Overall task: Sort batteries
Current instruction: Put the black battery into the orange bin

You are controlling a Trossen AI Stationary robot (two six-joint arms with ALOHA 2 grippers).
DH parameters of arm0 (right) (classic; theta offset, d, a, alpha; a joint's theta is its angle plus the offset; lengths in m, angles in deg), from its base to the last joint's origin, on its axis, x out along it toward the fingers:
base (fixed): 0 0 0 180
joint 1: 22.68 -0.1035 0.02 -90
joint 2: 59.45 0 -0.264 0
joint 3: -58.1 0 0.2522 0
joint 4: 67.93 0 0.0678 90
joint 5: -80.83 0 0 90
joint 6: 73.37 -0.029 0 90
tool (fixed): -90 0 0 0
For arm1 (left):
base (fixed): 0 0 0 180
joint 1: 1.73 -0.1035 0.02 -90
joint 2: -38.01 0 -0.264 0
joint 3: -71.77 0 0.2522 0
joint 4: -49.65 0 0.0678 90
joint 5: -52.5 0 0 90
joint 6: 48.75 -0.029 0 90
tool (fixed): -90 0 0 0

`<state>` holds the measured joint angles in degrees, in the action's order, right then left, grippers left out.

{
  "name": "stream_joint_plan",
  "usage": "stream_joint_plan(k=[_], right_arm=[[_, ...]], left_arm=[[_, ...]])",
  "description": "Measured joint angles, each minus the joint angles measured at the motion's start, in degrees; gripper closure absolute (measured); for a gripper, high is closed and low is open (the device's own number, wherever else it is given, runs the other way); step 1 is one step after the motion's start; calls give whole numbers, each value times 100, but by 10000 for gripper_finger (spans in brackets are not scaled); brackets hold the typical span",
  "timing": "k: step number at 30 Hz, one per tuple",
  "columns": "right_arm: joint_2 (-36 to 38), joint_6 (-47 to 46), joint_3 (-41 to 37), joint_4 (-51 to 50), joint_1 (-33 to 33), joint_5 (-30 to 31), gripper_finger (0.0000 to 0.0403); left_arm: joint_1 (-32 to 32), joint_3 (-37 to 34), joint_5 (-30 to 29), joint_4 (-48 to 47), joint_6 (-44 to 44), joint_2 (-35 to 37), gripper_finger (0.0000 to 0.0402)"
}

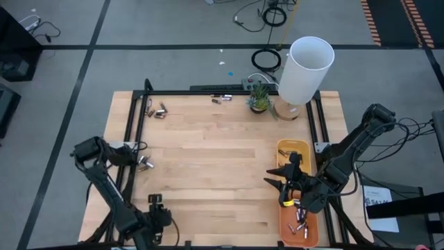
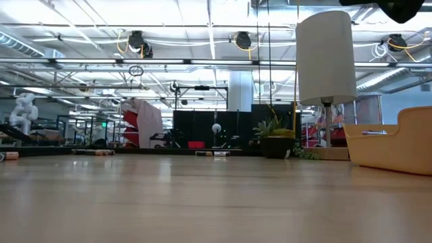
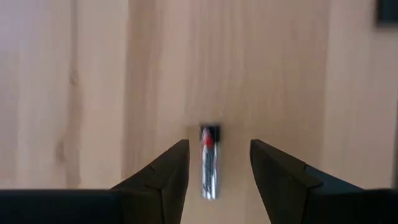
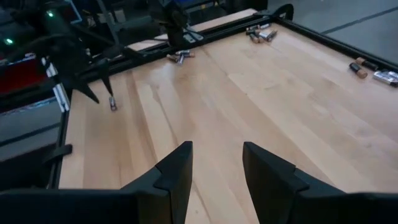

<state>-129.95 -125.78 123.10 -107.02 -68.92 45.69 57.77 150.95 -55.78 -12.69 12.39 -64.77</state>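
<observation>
One silvery battery (image 3: 209, 163) with a dark, red-marked end lies on the wooden table near its front left corner. My left gripper (image 3: 219, 149) points down over it, open, with a finger on either side and a gap to each. The right wrist view shows this gripper (image 4: 99, 90) and battery (image 4: 112, 103) from afar. My right gripper (image 1: 273, 178) hovers open and empty beside the yellow tray (image 1: 286, 147). More batteries lie at the left edge (image 1: 144, 164), the far left corner (image 1: 157, 109), the far edge (image 1: 220, 99) and in the orange tray (image 1: 309, 235).
A white lamp (image 1: 306, 68) and a small potted plant (image 1: 259, 97) stand at the far right of the table. Black frame rails (image 1: 129, 118) run along the left and far edges. The middle of the tabletop (image 1: 215, 160) is bare wood.
</observation>
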Motion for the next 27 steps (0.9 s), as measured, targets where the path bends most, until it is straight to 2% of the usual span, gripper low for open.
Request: stream_joint_plan(k=[12, 15, 21, 24, 27], right_arm=[[-50, 51, 0, 53, 0, -123, 271], [-50, 58, 0, 72, 0, -121, 271], [-50, 60, 0, 83, 0, -121, 271], [-48, 60, 0, 98, 0, -121, 271], [-48, 66, 0, 115, 0, -119, 271]], left_arm=[[40, 27, 237, 216, 148, -784, 225], [28, 32, 326, 270, 11, -843, 249], [-107, 36, 334, 305, -389, -844, 354], [-252, 25, 79, 217, -827, -782, 356], [-565, 13, -479, 174, -1362, -617, 356]])
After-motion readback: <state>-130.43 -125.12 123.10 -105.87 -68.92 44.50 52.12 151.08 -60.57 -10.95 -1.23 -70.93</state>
